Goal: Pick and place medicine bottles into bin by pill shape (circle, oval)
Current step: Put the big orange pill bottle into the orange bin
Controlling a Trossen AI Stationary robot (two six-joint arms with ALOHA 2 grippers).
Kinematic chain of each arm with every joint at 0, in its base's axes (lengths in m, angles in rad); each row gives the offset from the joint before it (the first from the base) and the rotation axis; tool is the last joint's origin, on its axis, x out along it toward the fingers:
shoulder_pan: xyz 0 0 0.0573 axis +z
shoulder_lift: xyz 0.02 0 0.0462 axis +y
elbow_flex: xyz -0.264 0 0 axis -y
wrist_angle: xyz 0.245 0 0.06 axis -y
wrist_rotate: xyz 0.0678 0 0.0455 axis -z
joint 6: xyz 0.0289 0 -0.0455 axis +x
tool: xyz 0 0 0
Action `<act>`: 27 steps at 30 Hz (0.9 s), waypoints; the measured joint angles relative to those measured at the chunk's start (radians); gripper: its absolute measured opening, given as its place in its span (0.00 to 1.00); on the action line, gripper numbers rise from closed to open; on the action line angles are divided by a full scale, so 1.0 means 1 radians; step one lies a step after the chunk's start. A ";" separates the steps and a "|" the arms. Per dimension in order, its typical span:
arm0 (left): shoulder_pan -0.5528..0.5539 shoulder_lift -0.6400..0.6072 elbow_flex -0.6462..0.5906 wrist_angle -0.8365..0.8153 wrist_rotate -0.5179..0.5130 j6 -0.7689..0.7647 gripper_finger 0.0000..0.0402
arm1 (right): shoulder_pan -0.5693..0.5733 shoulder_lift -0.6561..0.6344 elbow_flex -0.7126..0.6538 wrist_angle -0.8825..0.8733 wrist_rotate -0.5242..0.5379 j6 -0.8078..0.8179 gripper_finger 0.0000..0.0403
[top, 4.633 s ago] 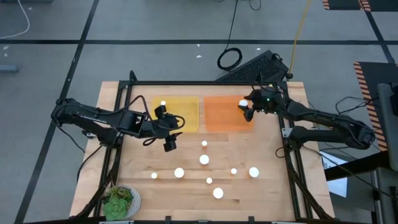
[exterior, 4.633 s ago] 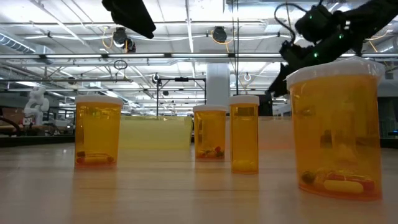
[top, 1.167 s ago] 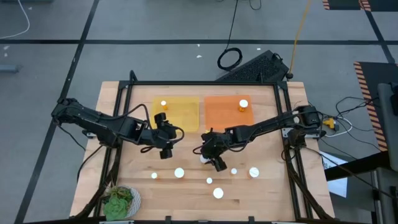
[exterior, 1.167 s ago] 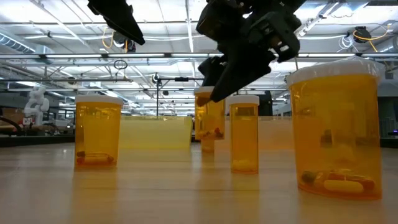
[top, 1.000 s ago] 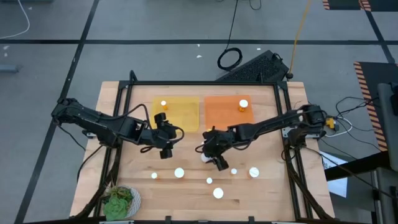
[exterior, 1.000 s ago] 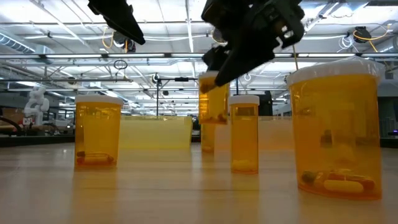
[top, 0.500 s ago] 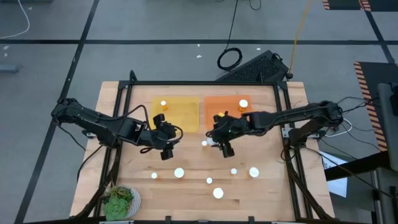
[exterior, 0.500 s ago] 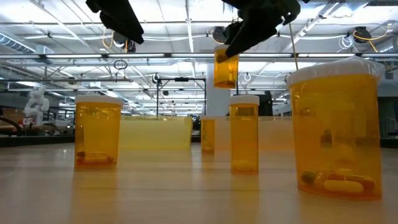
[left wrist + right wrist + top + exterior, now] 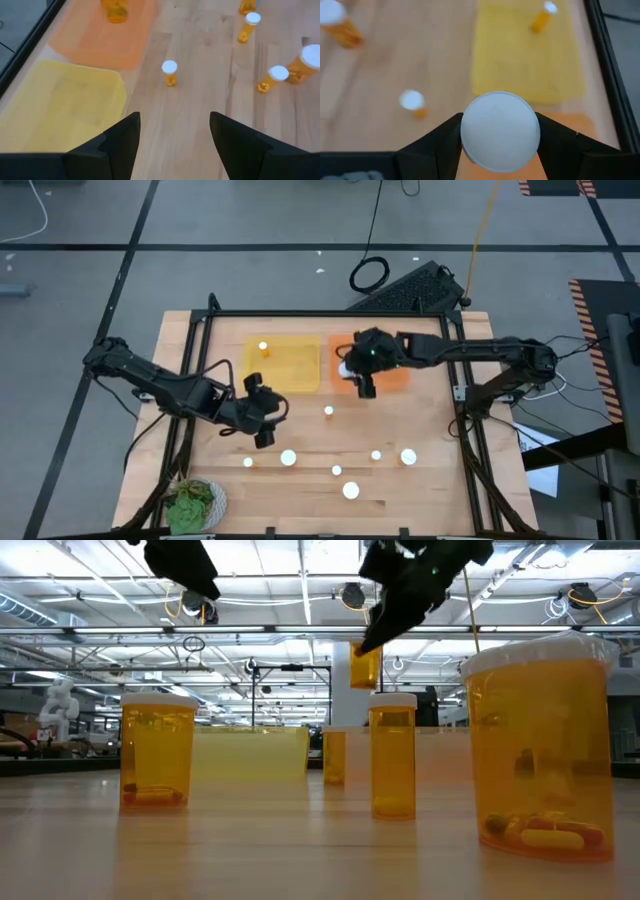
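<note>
My right gripper (image 9: 352,372) hangs over the left part of the orange bin (image 9: 385,375), shut on a small amber medicine bottle (image 9: 365,666) with a white cap. The yellow bin (image 9: 290,365) beside it has one bottle (image 9: 262,347) standing in it. The orange bin also holds one bottle (image 9: 116,10). Several more bottles stand on the wood table, among them one (image 9: 328,411) just near the bins. My left gripper (image 9: 262,428) hovers open above the table, left of the middle, with nothing between its fingers (image 9: 120,145). My right gripper pinches the bottle's round white cap (image 9: 500,131) by its rim between the two fingers (image 9: 447,140), coming from above and pointing down. The amber body (image 9: 365,666) hangs roughly upright below the fingers, lifted clear of table and bin.
Loose bottles stand across the near half of the table (image 9: 288,457) (image 9: 408,456) (image 9: 350,490). A green leafy object (image 9: 193,502) sits at the near left corner. A black frame (image 9: 330,313) rims the table, with a black speckled panel on the floor beyond its far edge.
My right gripper has lifted the bottle clear of the table's middle and carried it up and toward the far edge, until it hangs over the orange bin. My left gripper has drifted a little toward the near edge, still open.
</note>
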 joint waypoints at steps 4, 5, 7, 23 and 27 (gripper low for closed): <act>-0.023 0.000 0.000 0.000 -0.022 -0.020 0.61 | -0.084 0.001 -0.034 0.012 0.000 -0.013 0.53; -0.029 0.000 0.000 0.000 -0.030 -0.027 0.61 | -0.106 0.001 -0.046 0.031 0.000 -0.014 0.53; -0.038 0.000 0.000 0.000 -0.042 -0.041 0.61 | -0.148 0.001 -0.073 0.068 0.000 -0.020 0.53; -0.061 0.000 0.000 0.002 -0.064 -0.055 0.61 | -0.360 0.001 -0.255 0.245 -0.007 -0.009 0.53; -0.058 0.000 0.000 0.003 -0.064 -0.043 0.61 | -0.361 0.002 -0.281 0.261 -0.011 0.012 0.53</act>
